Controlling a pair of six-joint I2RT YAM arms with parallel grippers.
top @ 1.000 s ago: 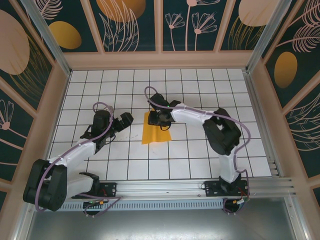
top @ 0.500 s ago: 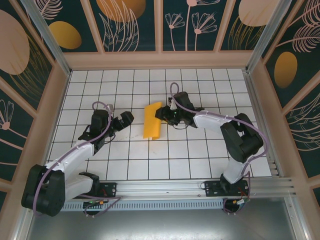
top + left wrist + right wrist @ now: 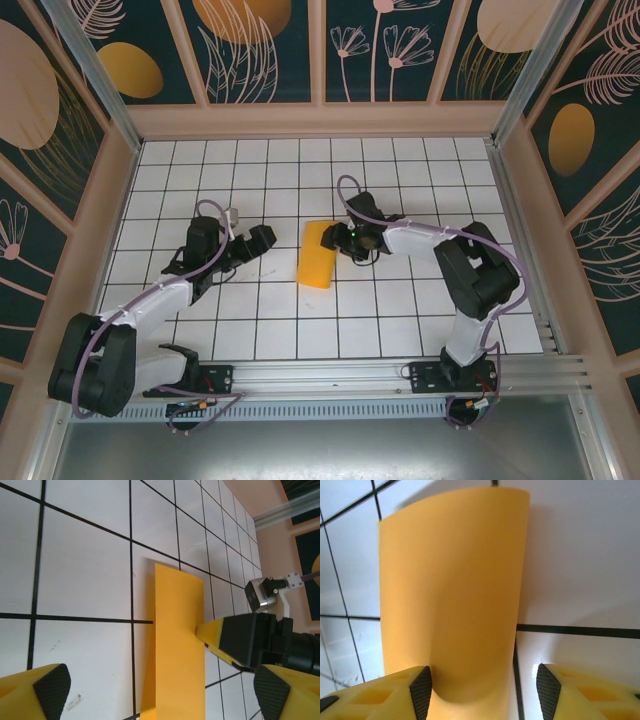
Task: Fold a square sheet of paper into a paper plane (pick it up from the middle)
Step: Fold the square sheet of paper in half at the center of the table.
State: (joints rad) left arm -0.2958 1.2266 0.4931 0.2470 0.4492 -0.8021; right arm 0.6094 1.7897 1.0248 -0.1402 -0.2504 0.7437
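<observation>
**Item: square sheet of paper** (image 3: 316, 257). Thin, plain orange-yellow. It now shows as a narrow rectangle, apparently doubled along its length.

**Location:** on the white grid table (image 3: 400, 330), near the middle of the grid. Long axis runs roughly 12 to 6 o'clock in the overhead view, leaning slightly toward 1.

**Lie:** not flat. In the right wrist view the surface bows upward into a shallow arch and casts a shadow along one long edge.

**Right gripper** (image 3: 482, 692): at the sheet's 1 o'clock corner in the overhead view. The jaws stand partly apart with the paper's near end between them. One pad is against the paper and the other is clear of it, so nothing is pinched.

**Left gripper** (image 3: 262, 240): at the sheet's 9 o'clock, set apart from it. The jaws are spread wide and hold nothing.

**Handling, as judged:**
- Very light and limp.
- Stiff only along a crease.
- Springs open unless pressed.
- Likely to skate on the smooth tiles under a sideways push.
- Dents or tears easily under a hard pinch.

**Where to hold:** pinch a raised edge or the lifted arch near mid-length. A flat-lying corner gives the fingers little to catch. Press along the fold line to set the crease.
</observation>
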